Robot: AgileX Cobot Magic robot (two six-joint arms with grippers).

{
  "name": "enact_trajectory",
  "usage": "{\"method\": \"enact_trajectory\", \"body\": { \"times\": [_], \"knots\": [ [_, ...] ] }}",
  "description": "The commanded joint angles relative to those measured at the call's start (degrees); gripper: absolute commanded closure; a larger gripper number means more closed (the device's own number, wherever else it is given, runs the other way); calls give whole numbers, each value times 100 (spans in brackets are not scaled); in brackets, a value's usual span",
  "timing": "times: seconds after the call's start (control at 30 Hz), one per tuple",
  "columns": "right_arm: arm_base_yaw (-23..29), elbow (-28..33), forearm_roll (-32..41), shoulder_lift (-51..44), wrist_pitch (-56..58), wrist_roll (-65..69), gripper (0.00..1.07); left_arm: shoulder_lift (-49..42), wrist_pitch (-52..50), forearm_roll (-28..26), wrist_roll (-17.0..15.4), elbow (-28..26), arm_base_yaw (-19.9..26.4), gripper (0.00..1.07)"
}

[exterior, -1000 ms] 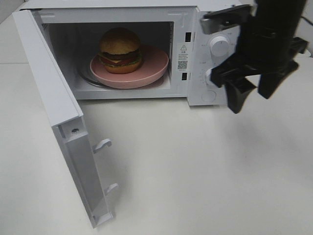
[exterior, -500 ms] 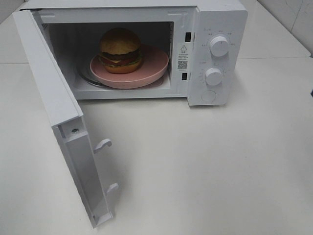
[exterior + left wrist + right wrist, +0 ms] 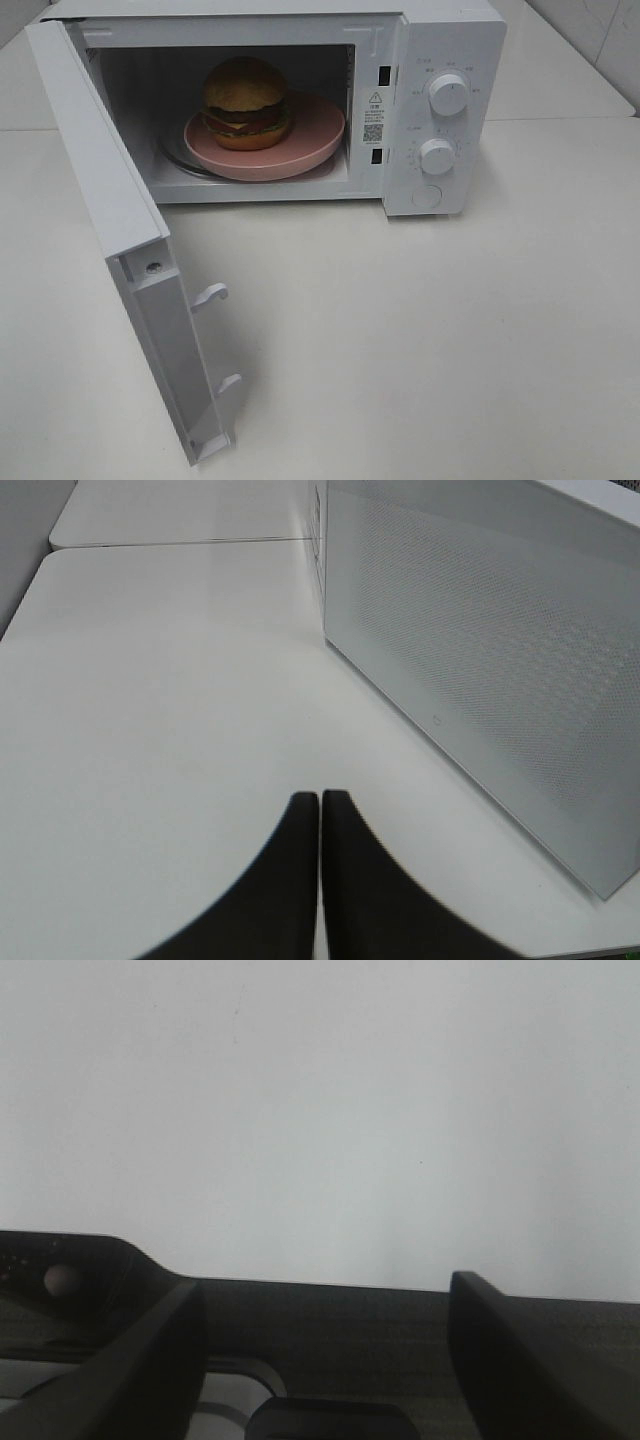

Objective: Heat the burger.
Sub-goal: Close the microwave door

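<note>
The left gripper point(image 3: 320, 802), fingers pressed together and holding nothing, hangs over the table point(image 3: 150, 680), with the open microwave door point(image 3: 480, 660) near ahead of it. The right gripper point(image 3: 322, 1280) is spread wide and empty. Behind that door, the burger point(image 3: 246, 98) sits on a plate point(image 3: 315, 135) inside the microwave point(image 3: 450, 40).
</note>
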Motion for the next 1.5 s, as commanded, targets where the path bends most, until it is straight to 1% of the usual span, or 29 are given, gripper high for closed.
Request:
{"method": "enact_trajectory", "body": {
  "times": [0.03,0.07,0.13,0.17,0.23,0.27,0.33,0.53,0.6,0.63,1.03,1.27,1.3,1.33,1.37,1.4,1.43,1.47,1.5],
  "knots": [
    [-34,378,-17,-1020,86,-235,45,-97,-57,-69,-6,6,17,106],
    [-34,378,-17,-1020,86,-235,45,-97,-57,-69,-6,6,17,106],
    [-34,470,0,-1576,-52,-481,45,-97,-57,-69,-6,6,17,106],
    [-34,470,0,-1576,-52,-481,45,-97,-57,-69,-6,6,17,106],
    [-34,470,63,-2045,-372,-693,45,-97,-57,-80,-6,6,17,106],
    [-34,470,63,-2045,-372,-693,45,-97,-57,-80,-6,6,17,106],
    [-34,470,189,-2447,-705,-854,45,-97,-57,-115,-6,6,17,106],
    [-34,533,286,-2899,-1197,-1083,46,-97,-57,-138,-6,6,17,106],
    [-34,596,286,-2934,-1215,-1094,46,-97,-57,-138,-6,6,17,106],
    [-34,802,286,-2934,-1301,-1094,46,-97,-57,-138,-6,6,17,106],
    [-34,779,292,-2934,-1295,-1100,46,-97,-69,-189,-6,6,17,106],
    [-57,779,292,-2934,-1295,-1100,46,-92,-132,-344,-6,-46,17,106],
    [-195,779,292,-2934,-1295,-1083,46,-92,-292,-355,-6,-109,17,106],
    [-195,779,292,-2934,-1295,-1083,46,-92,-292,-355,-6,-109,17,106],
    [-309,779,286,-2934,-1295,-1083,46,-92,-395,-378,-6,-132,17,106],
    [-579,779,286,-2934,-1295,-1083,46,-86,-728,-413,-6,-126,17,106],
    [-579,779,286,-2934,-1295,-1083,46,-86,-728,-413,-6,-126,17,106],
    [-739,779,286,-2934,-1295,-1083,46,-86,-917,-413,-6,-92,17,106],
    [-1049,779,286,-2934,-1295,-1083,46,-46,-1278,-424,-6,11,17,106]
  ]
}}
